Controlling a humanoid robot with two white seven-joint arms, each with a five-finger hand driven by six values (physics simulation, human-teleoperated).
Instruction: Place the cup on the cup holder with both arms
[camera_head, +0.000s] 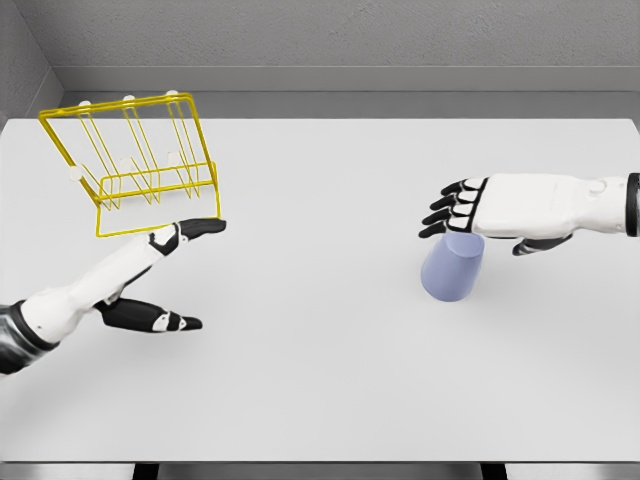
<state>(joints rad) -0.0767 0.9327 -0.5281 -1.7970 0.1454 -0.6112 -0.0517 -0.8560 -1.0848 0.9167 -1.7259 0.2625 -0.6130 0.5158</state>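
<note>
Cup (452, 270) sat upside down on the white table (320, 380), right of centre. Right hand (478, 206) hovered flat over it, fingers extended, gripping nothing. Yellow wire cup holder (135, 160) was tilted at far left. Left hand (160, 280) sat just near of it, fingers spread, index tip near the holder's lower edge; contact unclear.
</note>
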